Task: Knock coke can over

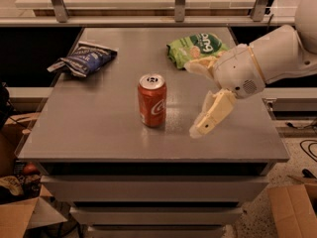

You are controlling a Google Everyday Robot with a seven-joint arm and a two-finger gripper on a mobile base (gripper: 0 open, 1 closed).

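The coke can (152,101) stands upright near the middle of the grey table (99,138), red-orange with white script and a silver top. My gripper (199,128) hangs just above the table to the right of the can, pointing down and to the left. A gap of about one can width lies between it and the can. The white arm reaches in from the right edge of the view.
A green chip bag (196,46) lies at the back right, partly behind my wrist. A dark blue chip bag (84,58) lies at the back left. Cardboard boxes sit on the floor at the lower left (17,217) and lower right (296,209).
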